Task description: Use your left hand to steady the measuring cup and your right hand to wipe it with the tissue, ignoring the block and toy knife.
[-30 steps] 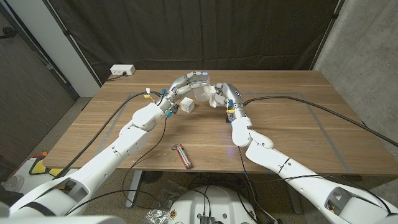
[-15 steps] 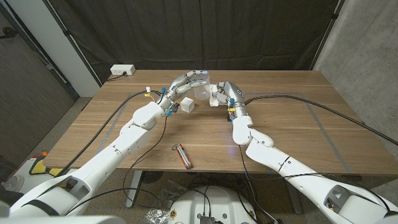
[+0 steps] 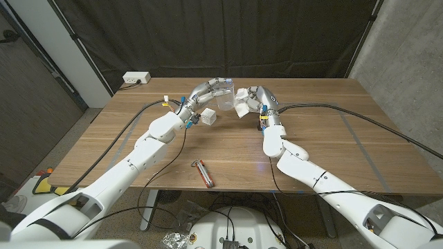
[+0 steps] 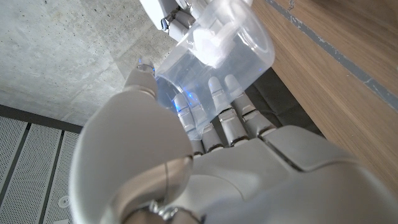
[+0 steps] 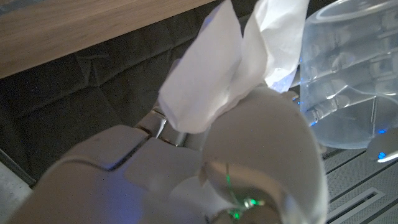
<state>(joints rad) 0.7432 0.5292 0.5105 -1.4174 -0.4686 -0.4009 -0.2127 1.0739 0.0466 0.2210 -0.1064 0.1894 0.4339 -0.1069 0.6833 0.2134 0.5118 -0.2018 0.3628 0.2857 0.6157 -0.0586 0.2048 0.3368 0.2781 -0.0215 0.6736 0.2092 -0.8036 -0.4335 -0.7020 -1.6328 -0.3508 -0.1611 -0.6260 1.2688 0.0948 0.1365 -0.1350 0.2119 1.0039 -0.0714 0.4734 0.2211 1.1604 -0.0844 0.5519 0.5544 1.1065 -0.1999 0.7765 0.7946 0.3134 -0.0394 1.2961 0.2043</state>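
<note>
At the table's far middle, my left hand (image 3: 213, 88) grips the clear plastic measuring cup (image 3: 225, 101). In the left wrist view my fingers (image 4: 219, 109) wrap the cup (image 4: 217, 53), which is tilted with its mouth turned aside. My right hand (image 3: 252, 98) holds the crumpled white tissue (image 3: 241, 99) against the cup's side. In the right wrist view the tissue (image 5: 230, 68) sticks out past my right hand (image 5: 205, 168), right beside the cup (image 5: 342, 81). A white patch (image 4: 210, 42) shows through the cup wall.
A white block (image 3: 208, 116) sits just in front of my left hand. The toy knife (image 3: 203, 171) lies near the table's front edge. A white power strip (image 3: 136, 78) is at the far left corner. Cables run across the wooden table (image 3: 325, 131).
My right hand has carried the tissue up and away from me along the cup's side. My left hand keeps its hold on the cup.
</note>
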